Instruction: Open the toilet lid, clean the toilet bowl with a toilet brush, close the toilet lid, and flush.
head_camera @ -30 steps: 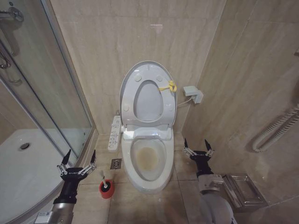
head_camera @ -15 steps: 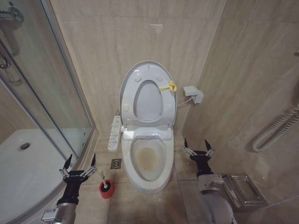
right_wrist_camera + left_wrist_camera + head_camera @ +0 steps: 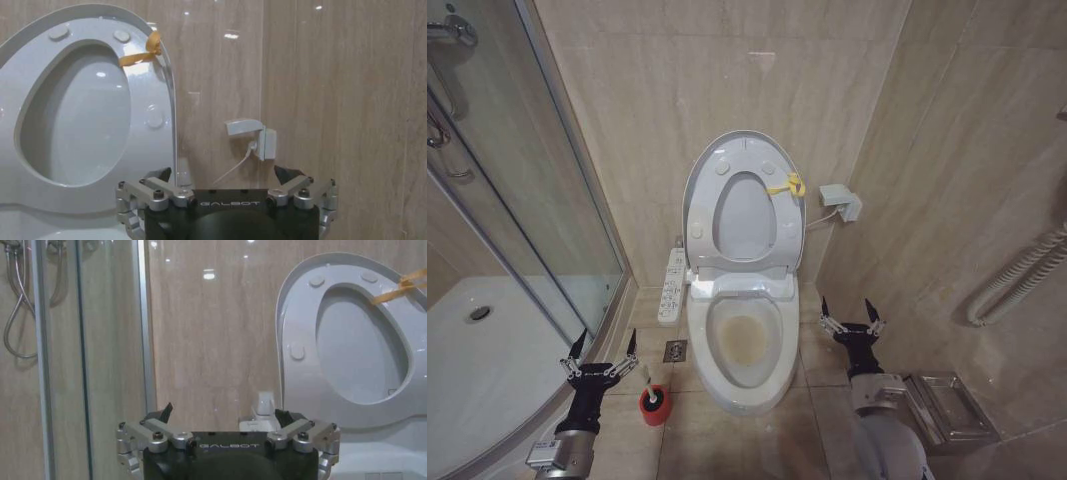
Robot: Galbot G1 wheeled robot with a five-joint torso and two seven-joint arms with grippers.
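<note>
The toilet lid (image 3: 745, 215) stands upright against the wall, with the ring seat and its yellow tie (image 3: 789, 186) raised against it. Below lies the uncovered toilet bowl (image 3: 718, 372), brownish stains inside. The toilet brush (image 3: 655, 404) stands in its red holder on the floor, left of the bowl. My left gripper (image 3: 604, 342) is open, just left of the brush and above it. In the left wrist view the left gripper (image 3: 223, 412) has the wall and the button panel's end beyond its fingers. My right gripper (image 3: 846, 310) is open at the bowl's right. The right wrist view shows the right gripper (image 3: 225, 175) facing the wall by the socket.
A glass shower enclosure (image 3: 527, 200) and white tray (image 3: 487, 360) take up the left. A button panel (image 3: 673, 283) and floor drain (image 3: 675, 351) lie left of the bowl. A wall socket (image 3: 841, 203), a hose (image 3: 1017, 280) and a metal box (image 3: 947, 405) are on the right.
My left gripper has sunk lower in the head view and drifted slightly right, toward the brush. The right arm and the toilet have stayed still.
</note>
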